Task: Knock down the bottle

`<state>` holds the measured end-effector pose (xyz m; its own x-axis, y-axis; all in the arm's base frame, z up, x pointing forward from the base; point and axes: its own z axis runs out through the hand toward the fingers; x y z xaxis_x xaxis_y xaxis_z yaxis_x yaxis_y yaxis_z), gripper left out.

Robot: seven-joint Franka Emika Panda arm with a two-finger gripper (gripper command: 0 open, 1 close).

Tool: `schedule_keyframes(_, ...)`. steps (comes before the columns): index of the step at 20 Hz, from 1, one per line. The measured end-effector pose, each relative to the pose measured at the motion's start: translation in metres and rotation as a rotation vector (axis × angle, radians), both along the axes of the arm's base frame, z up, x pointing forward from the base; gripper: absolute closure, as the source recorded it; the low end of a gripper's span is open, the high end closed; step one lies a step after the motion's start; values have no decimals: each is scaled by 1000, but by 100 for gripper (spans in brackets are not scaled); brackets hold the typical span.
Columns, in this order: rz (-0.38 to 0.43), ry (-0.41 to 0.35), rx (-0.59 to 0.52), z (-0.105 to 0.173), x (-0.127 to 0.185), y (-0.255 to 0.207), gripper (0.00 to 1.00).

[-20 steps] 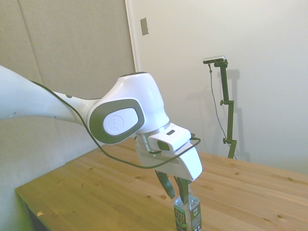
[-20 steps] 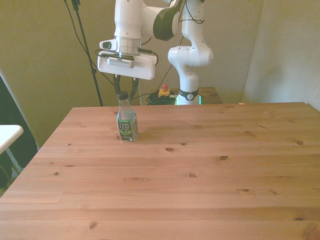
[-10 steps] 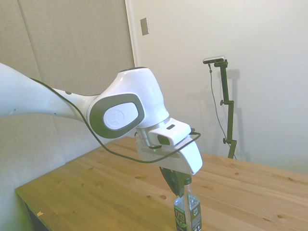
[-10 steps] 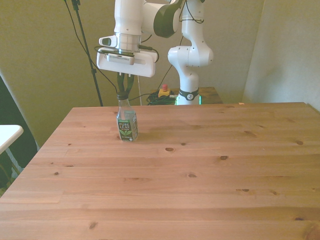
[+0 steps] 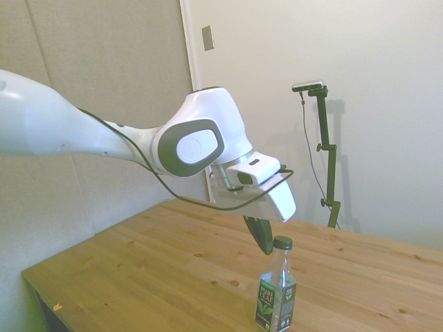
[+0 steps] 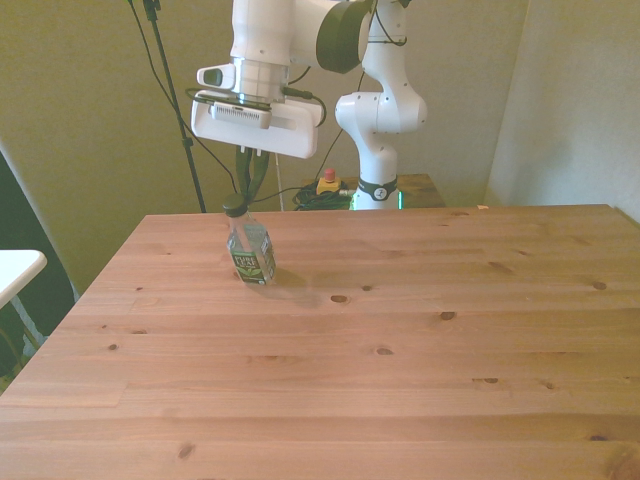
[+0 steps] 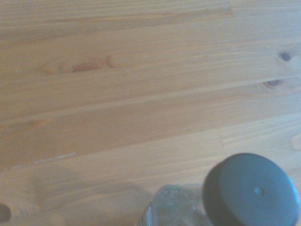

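Here the small clear plastic bottle with a dark green cap tilts toward ten o'clock in the front view, mid-topple. The white arm's gripper, jaws pressed together, hangs at its one o'clock, beside the cap. Next, probably a firmer sideways shove.

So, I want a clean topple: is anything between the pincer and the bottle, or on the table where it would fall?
Nothing visible. The pincer hangs right beside the dark green cap of the small clear plastic bottle, which leans slightly, with only bare wooden table around it.
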<state>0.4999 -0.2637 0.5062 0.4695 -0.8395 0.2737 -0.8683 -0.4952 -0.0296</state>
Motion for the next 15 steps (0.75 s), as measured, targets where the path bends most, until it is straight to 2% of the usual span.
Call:
schedule_keyframes(4,-39,3,-6,-11,24,-10,100)
schedule_keyframes(8,-70,7,-22,-16,37,-32,100)
schedule_keyframes(12,-99,24,-28,-34,48,-54,100)
schedule_keyframes(15,-117,7,-11,-43,57,-60,100)
